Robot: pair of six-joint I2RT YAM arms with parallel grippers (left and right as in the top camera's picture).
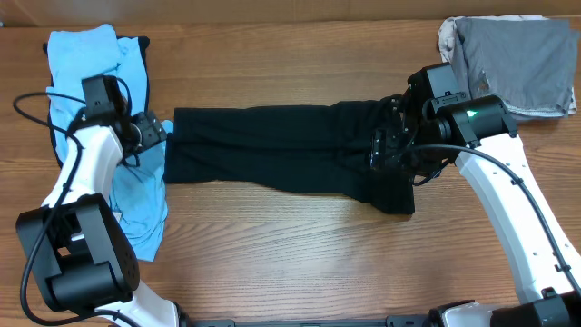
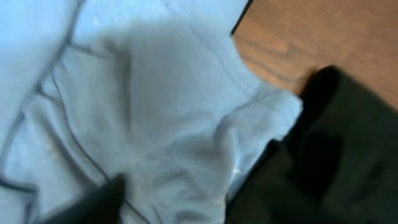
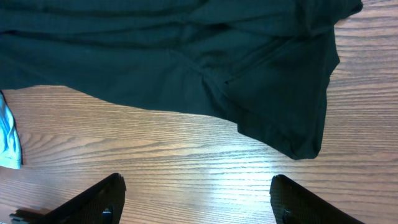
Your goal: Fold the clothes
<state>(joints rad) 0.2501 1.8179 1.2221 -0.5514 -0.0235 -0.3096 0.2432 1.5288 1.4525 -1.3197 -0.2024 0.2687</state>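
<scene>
Right gripper [image 3: 198, 185] stands with its fingers spread wide and nothing between them, only the bare wood of the table [image 1: 300, 263] below. It hovers at the right end of the black T-shirt [image 1: 272, 150]. That shirt lies as a long band across the middle of the table, and I place everything else from it.

Left gripper [image 1: 152, 132] sits at the shirt's left edge, where black cloth meets the light blue garment [image 1: 91, 54]. It is parted, but I cannot tell whether it is closing: its wrist camera is blurred and shows just one dark finger [image 2: 93, 202] low in frame. That view does show blue fabric bunched against the black, with a wedge of table beyond.

Only the overhead shows the grey garment [image 1: 522, 64] lying on an off-white one [image 1: 448, 36], beyond the shirt's right end at the far corner. The right wrist view shows the shirt's hem and a sleeve corner jutting toward the near edge. Nearer than the shirt, the wood lies open.
</scene>
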